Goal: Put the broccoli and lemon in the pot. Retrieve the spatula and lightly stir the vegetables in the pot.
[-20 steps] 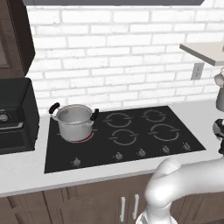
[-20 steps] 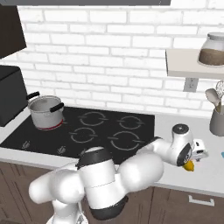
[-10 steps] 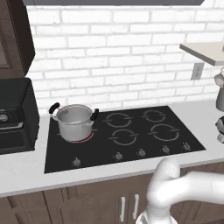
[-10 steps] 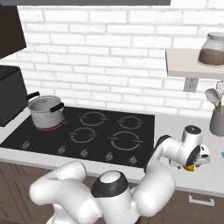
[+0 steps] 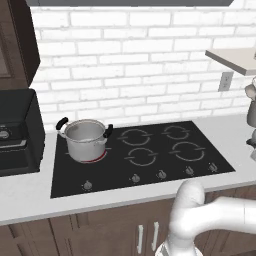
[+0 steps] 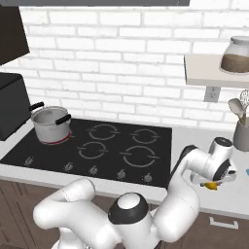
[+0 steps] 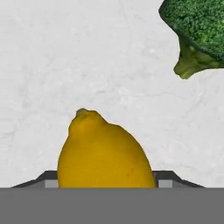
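Under my hand: my gripper (image 6: 214, 184) hangs low over the pale marbled counter (image 7: 87, 57) to the right of the hob; I cannot tell whether its fingers clamp anything.
Lemon: the yellow oval lemon (image 7: 104, 153) sits between my fingertips, its nub pointing away from me; a speck of yellow shows below my wrist (image 6: 211, 185).
Broccoli: the dark-green broccoli floret (image 7: 199, 30) lies on the counter near the lemon, apart from it, pale stalk toward it.
Hob: the black glass five-ring cooktop (image 5: 150, 155) is set into the counter, knobs along its front edge.
Pot: the round shiny steel pot with two black side handles (image 5: 85, 140) stands lidless on the far left ring, well apart from my hand.
Far right: a grey utensil crock (image 6: 240, 133) holds tools.
Wall: white brick (image 5: 130, 65), a shelf with a glass jar (image 6: 235, 54), a black toaster oven (image 5: 17, 132) at left.
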Available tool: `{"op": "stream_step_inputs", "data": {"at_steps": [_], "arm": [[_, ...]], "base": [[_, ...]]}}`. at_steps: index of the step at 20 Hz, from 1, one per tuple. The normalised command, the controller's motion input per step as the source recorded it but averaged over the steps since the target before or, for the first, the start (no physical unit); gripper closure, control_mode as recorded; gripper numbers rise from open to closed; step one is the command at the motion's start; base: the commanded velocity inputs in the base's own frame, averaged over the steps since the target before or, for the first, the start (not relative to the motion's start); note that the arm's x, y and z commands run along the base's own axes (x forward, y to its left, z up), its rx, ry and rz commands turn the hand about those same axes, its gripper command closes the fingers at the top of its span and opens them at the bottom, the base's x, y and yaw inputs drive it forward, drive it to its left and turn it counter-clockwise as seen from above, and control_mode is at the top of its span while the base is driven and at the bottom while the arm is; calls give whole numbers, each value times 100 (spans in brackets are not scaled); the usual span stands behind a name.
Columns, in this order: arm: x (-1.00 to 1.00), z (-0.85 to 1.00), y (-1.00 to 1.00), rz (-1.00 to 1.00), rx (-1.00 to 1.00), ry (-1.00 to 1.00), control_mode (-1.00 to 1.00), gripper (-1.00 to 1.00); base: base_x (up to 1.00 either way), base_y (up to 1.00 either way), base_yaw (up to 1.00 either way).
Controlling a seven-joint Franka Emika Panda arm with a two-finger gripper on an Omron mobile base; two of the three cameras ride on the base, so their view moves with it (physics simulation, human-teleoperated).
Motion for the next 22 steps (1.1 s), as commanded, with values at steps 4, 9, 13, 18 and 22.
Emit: {"op": "stream_step_inputs", "data": {"at_steps": [4, 9, 13, 18, 22], "arm": [[-46, 34, 47, 0, 0, -5, -100, 100], [-61, 87, 95, 0, -7, -15, -100, 100], [-33, 91, 100, 0, -14, -10, -100, 100], [-7, 72, 100, 0, -19, -1, -100, 100], [0, 69, 100, 0, -14, 0, -100, 100]], "base": [[0, 0, 0], [0, 0, 0], [0, 0, 0], [0, 0, 0], [0, 0, 0]]}}
